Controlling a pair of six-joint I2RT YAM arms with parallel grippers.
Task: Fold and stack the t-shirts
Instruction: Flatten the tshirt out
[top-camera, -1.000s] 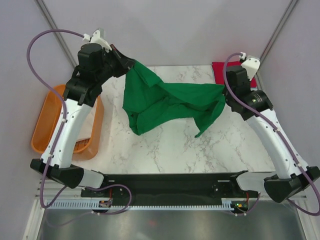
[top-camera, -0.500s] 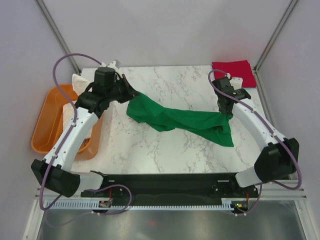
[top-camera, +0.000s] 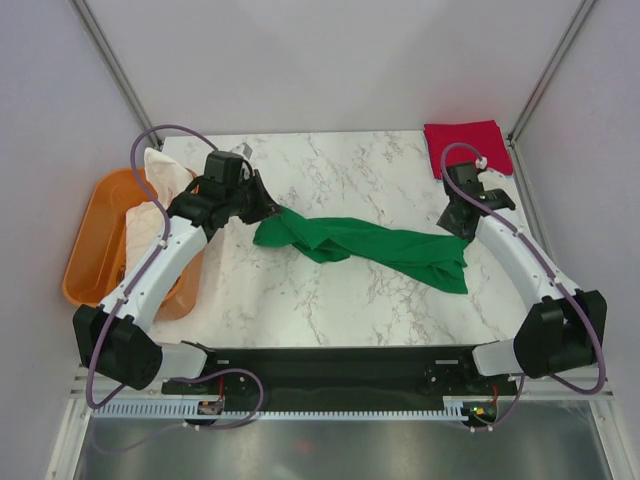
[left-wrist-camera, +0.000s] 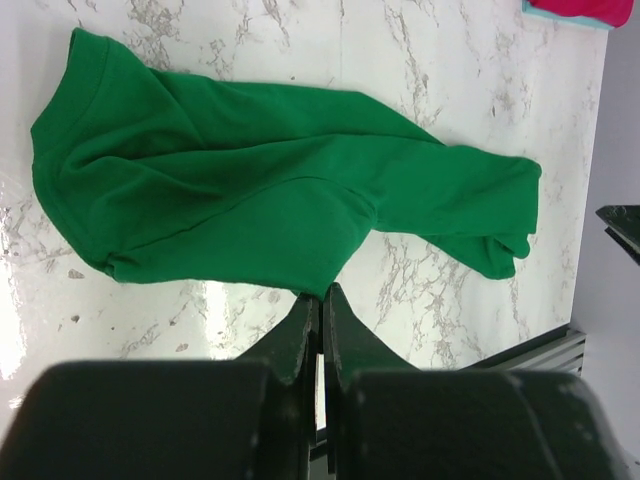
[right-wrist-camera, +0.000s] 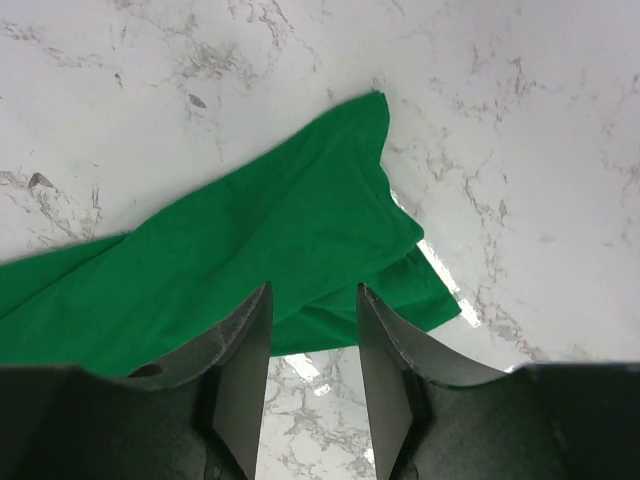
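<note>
1. Top view: left claw (top-camera: 265, 208) has its jaws together at the left end of the green tee (top-camera: 370, 243). Right claw (top-camera: 457, 222) has its jaws apart just over the tee's right end. The tee lies on the table (top-camera: 330, 310), bunched into a long strip between the two claws. The folded red tee (top-camera: 465, 142) sits well beyond the green tee's right end. The orange tub (top-camera: 85, 260) with a white tee (top-camera: 160, 170) is off past its left end.
2. Left wrist: left claw (left-wrist-camera: 321, 300) tips meet on the green tee's (left-wrist-camera: 250, 190) near edge, and the cloth comes to a point there. It looks like a pinch on a thin bit of hem. The cloth is soft, light and limp, so expect it to sag and drag, not slide flat.
3. Right wrist: right claw (right-wrist-camera: 312, 295) is spread and holds nothing; the green tee's (right-wrist-camera: 230, 270) corner lies directly under and ahead of the tips. Best hold is probably that corner or hem, single layer, not the crumpled middle.
</note>
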